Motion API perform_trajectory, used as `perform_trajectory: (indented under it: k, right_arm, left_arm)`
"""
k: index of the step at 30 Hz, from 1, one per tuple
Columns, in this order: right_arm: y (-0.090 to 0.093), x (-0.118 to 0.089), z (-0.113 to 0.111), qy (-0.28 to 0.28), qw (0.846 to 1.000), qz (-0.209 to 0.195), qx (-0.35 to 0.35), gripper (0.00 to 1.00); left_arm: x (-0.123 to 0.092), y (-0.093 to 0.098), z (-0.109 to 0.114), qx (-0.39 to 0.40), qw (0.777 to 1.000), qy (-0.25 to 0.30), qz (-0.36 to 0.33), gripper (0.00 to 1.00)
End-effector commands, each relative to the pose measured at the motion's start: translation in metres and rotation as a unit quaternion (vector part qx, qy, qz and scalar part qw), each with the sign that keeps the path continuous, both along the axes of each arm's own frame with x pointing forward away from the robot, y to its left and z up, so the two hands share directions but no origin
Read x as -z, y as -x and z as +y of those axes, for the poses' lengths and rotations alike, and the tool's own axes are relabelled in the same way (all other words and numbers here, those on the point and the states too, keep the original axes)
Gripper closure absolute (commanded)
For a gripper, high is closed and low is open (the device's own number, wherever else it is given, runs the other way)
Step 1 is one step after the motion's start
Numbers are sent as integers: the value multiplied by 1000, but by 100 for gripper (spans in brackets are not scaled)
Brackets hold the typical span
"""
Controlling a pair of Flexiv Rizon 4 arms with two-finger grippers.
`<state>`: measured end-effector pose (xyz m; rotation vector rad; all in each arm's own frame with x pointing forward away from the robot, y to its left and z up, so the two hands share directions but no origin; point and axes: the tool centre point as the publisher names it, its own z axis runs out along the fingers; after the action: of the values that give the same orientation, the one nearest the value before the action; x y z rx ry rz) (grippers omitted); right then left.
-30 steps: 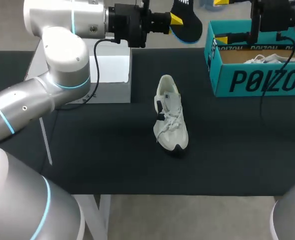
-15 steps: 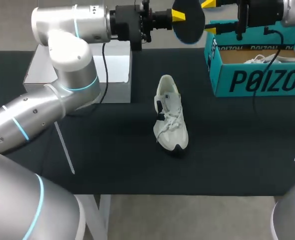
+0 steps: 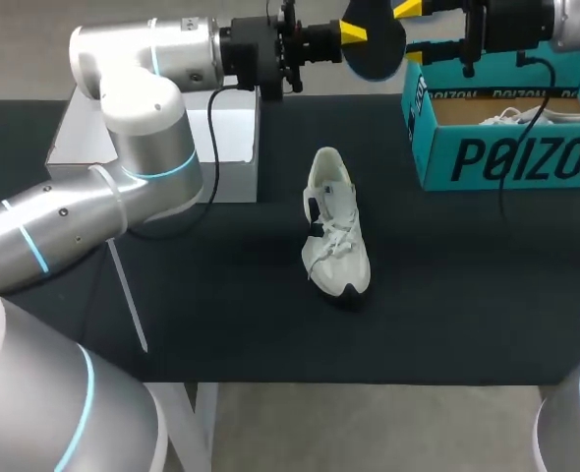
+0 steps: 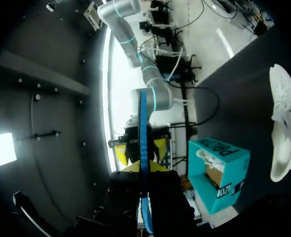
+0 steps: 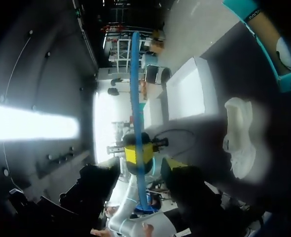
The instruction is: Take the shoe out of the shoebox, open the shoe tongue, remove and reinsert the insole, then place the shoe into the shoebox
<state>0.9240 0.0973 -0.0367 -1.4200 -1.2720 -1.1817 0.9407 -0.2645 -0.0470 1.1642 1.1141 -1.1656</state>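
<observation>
The left gripper [image 3: 351, 34] is pinched narrow on a thin, dark foam insole with a blue rim [image 3: 374, 44]. It holds the insole on edge in the air above the far side of the black table [image 3: 172, 295], just left of the teal cardboard shoebox [image 3: 506, 157]. The right gripper [image 3: 413, 32] faces it from the right with its fingers spread wide, one on each side of the insole's free end. I cannot tell whether either finger touches it. The white lace-up shoe [image 3: 335, 221] rests well apart from both, near the middle of the table, and a white box [image 3: 221, 147] sits at the far left. The insole looks light and floppy, so I judge it best pinched flat across its faces close to one end. The shoe seems light too, soft in the upper and firmer at the sole. The heel collar or a side wall should give a surer hold than the laces.
</observation>
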Motion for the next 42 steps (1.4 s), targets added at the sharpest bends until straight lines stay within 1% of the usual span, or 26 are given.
perform_trajectory:
  k: [1, 7, 18, 20, 21, 22, 26, 27, 28, 29, 33, 35, 40, 42]
  right_arm:
    - [2, 2, 8, 4, 1000, -13, 17, 51]
    - [1, 5, 11, 7, 999, -26, 25, 56]
    - [5, 7, 13, 9, 999, -28, 19, 58]
    - [5, 7, 13, 9, 999, -28, 18, 76]
    - [5, 7, 13, 10, 999, -28, 18, 93]
    - [5, 7, 13, 9, 999, -28, 18, 100]
    - [6, 7, 14, 9, 999, -31, 10, 100]
    - [6, 7, 14, 7, 999, -32, 9, 100]
    - [6, 6, 14, 6, 999, -33, 8, 100]
    - [6, 6, 14, 6, 999, -35, 7, 100]
    - [6, 5, 13, 5, 999, -40, 4, 100]
    - [7, 5, 11, 5, 999, -42, 4, 100]
    - [6, 4, 6, 9, 999, -45, 7, 100]
    - [5, 3, 2, 11, 999, -46, 11, 100]
  left_arm:
    - [-2, 3, -3, -5, 1000, -3, 4, 100]
    - [-1, 5, -4, -6, 1000, -4, 10, 100]
    - [-1, 7, -8, -2, 1000, -11, 12, 100]
    - [-2, 8, -8, -1, 1000, -10, 12, 100]
    - [-2, 9, -8, -1, 1000, -10, 12, 100]
    - [-2, 10, -9, 0, 1000, -10, 12, 100]
    - [0, 12, -10, 4, 1000, -16, 20, 100]
    - [1, 13, -10, 3, 1000, -21, 17, 96]
    - [1, 13, -10, 0, 1000, -23, 15, 64]
    - [1, 13, -10, 0, 999, -25, 22, 0]
    - [2, 11, -6, -4, 999, -26, 22, 0]
    - [2, 11, -1, 1, 999, -32, 42, 0]
    - [7, 14, 17, 14, 990, -101, 98, 0]
    - [5, 16, 29, 6, 986, -118, 115, 0]
